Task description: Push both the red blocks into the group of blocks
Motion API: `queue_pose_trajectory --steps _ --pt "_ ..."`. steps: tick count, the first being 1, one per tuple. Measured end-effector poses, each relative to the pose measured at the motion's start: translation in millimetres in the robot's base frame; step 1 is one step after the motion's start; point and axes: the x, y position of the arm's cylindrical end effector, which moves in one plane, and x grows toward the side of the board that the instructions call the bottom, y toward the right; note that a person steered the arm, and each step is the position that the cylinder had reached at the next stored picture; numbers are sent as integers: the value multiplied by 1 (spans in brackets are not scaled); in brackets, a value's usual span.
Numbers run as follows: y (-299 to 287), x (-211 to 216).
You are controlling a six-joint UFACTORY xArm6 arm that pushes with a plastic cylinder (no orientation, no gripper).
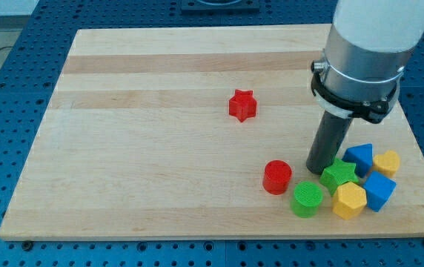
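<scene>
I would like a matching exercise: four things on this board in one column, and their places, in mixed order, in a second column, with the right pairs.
Things:
1. red star
2. red cylinder
3. green cylinder
4. my tip

Places:
A. at the group's bottom left edge
B. just left of the green star
C. alone near the board's middle
D. close to the group's left, apart from it

Pairs: 1-C, 2-D, 3-A, 4-B
</scene>
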Motion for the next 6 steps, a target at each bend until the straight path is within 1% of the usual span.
queue_pose_trajectory --steps 1,2,3,4,5,6 --pt "0 0" --pt "-20 -39" --pt "-98 -56" --pt "-167 -29" --pt "-169 1" --pt "-135 13"
